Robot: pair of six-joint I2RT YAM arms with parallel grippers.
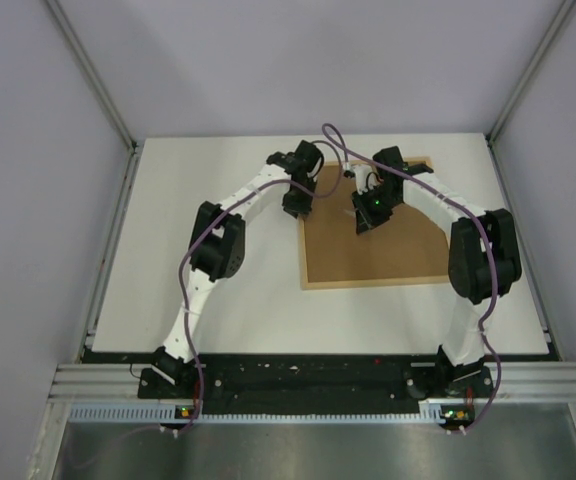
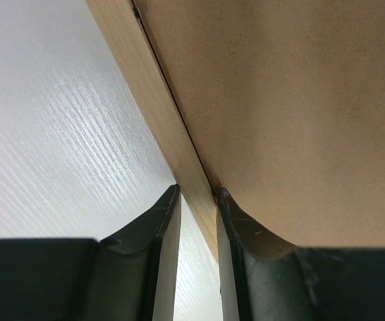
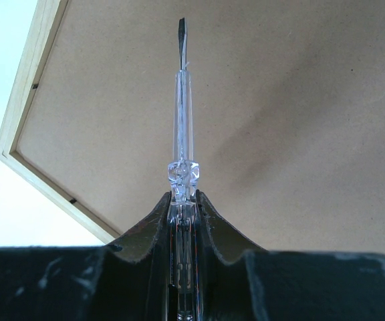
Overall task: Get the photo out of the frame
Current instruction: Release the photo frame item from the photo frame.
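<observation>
The frame [image 1: 388, 255] lies face down at the back right of the table, its brown fibreboard back [image 2: 286, 100] facing up. The photo is hidden beneath it. My left gripper [image 1: 295, 205] is at the frame's left side. In the left wrist view its fingertips [image 2: 196, 190] are shut across the light-wood rail [image 2: 159, 114], one finger outside and one on the board side. My right gripper [image 1: 365, 222] hovers over the board near the frame's upper middle. It is shut [image 3: 184, 195] on a clear-handled flat screwdriver [image 3: 182, 114] whose tip points out over the board.
The white table [image 1: 208, 300] stretches left and in front of the frame. Grey enclosure walls with metal posts [image 1: 93, 75] stand around it. The frame's corner [image 3: 9, 150] shows in the right wrist view, with small metal tabs along the inner rail.
</observation>
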